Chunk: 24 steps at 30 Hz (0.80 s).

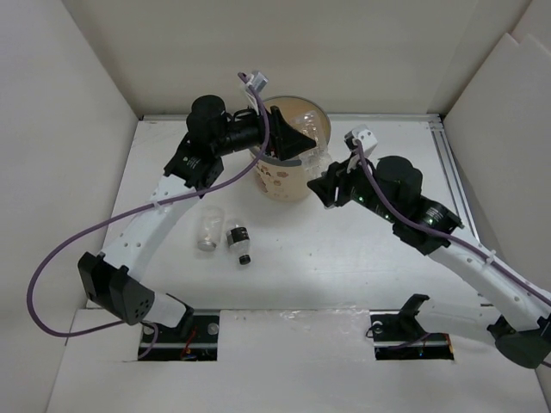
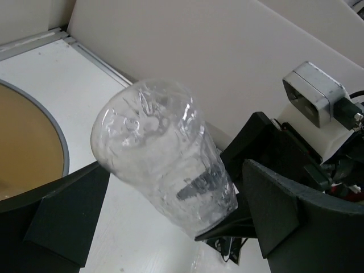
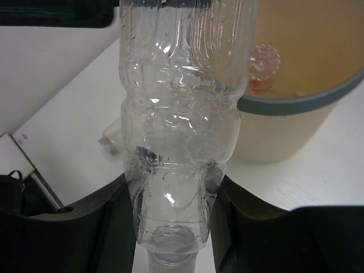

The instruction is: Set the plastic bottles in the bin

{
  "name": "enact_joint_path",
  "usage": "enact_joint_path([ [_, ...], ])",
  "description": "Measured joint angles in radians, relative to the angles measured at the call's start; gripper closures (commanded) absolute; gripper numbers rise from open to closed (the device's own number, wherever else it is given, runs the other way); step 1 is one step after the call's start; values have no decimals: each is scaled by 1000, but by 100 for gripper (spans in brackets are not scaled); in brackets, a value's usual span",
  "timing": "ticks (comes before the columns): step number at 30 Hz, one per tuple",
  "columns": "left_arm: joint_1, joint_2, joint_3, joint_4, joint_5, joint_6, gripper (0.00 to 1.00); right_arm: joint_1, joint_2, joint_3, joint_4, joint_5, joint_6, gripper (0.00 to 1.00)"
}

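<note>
My right gripper (image 1: 327,182) (image 3: 173,193) is shut on the neck end of a clear plastic bottle (image 3: 179,114), held just right of the tan bin (image 1: 284,181). The bottle's body (image 1: 318,138) reaches up over the bin's grey rim (image 3: 296,103). My left gripper (image 1: 297,139) (image 2: 176,170) is open above the bin, its fingers on either side of that same bottle (image 2: 165,153); I cannot tell whether they touch it. A red-capped bottle (image 3: 263,67) lies inside the bin. A clear silver-capped bottle (image 1: 207,231) and a black-labelled bottle (image 1: 238,240) lie on the table.
White walls enclose the table on the left, back and right. The bin's rim (image 2: 57,142) shows at the left of the left wrist view, and the right arm's camera block (image 2: 314,95) is close by on the right. Both loose bottles lie front left of the bin.
</note>
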Motion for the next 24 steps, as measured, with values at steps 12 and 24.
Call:
enact_joint_path([
  [12,-6,36,26,64,29,-65,100,-1,-37,-40,79,-117,-37,7],
  [24,30,351,617,-173,-387,97,51,-89,-47,-175,157,-113,-54,0],
])
